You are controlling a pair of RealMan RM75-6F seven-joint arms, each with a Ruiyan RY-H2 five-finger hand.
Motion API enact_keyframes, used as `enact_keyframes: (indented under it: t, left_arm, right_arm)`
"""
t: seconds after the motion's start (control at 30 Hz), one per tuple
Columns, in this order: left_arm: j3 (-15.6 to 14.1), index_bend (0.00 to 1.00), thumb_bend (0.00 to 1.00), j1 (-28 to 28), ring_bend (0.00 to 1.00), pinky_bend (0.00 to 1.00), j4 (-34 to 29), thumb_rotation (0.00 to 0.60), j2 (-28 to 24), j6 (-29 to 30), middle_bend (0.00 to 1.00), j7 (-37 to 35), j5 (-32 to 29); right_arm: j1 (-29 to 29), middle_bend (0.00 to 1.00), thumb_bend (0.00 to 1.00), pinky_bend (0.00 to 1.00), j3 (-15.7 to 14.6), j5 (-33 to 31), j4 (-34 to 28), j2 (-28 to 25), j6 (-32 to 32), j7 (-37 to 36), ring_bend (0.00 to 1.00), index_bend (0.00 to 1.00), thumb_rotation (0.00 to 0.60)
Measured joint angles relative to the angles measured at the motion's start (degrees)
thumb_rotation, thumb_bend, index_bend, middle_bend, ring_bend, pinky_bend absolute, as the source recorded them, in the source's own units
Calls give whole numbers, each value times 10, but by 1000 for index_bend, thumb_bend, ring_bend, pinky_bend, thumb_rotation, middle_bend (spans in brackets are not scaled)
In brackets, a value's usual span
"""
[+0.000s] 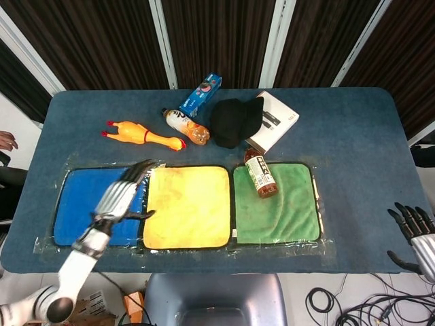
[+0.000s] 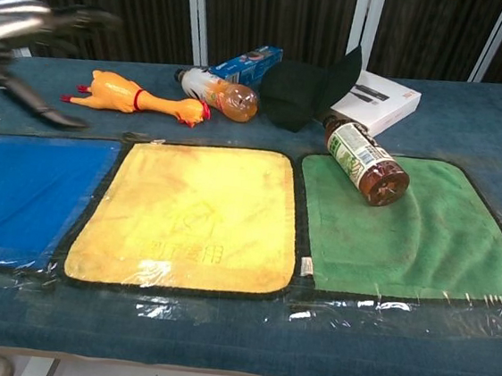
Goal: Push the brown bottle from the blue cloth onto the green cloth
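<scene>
The brown bottle [image 1: 259, 177] [image 2: 362, 161] lies on its side on the back left part of the green cloth [image 1: 285, 210] [image 2: 416, 237], its cap toward the back. The blue cloth [image 1: 85, 207] [image 2: 17, 190] at the left has nothing lying on it. My left hand [image 1: 122, 197] [image 2: 42, 36] hovers open over the blue cloth's right edge, fingers spread, blurred by motion and far from the bottle. My right hand [image 1: 416, 231] is open at the lower right, over the table's front right corner.
A yellow cloth [image 1: 187, 207] lies between the blue and green ones. Behind the cloths are a rubber chicken [image 1: 143, 134], an orange-drink bottle [image 1: 187, 127], a blue box [image 1: 200, 94], a black cap [image 1: 234, 121] and a white box [image 1: 275, 122].
</scene>
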State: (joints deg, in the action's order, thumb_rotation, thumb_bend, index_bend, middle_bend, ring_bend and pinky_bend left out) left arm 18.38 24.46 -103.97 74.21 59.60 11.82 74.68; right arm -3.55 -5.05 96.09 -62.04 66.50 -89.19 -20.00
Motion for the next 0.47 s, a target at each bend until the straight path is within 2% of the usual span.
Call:
enact_keyframes:
  t: [0.13, 0.23, 0.33, 0.4, 0.47]
  left_arm:
    - [-83, 0, 116, -114, 0, 100, 24, 600, -35, 187, 0, 17, 112]
    - [-136, 0, 114, -199, 0, 99, 80, 600, -40, 294, 0, -28, 170]
    - [-176, 0, 97, -243, 0, 99, 151, 600, -42, 344, 0, -96, 213]
    - [-199, 0, 93, -250, 0, 99, 187, 600, -45, 349, 0, -128, 230]
    - [-213, 0, 92, -253, 0, 99, 196, 600, -49, 344, 0, -136, 238]
  right_arm:
    - [2, 0, 184, 0, 0, -1, -93, -18, 6, 72, 0, 0, 600]
    - [6, 0, 184, 0, 1, 1, -151, -24, 2, 122, 0, 0, 600]
    - [12, 0, 183, 0, 5, -3, -180, -23, 0, 166, 0, 0, 600]
    - [16, 0, 184, 0, 8, -11, -188, -22, 1, 181, 0, 0, 600]
    - [18, 0, 184, 0, 11, -18, -189, -22, 5, 182, 0, 0, 600]
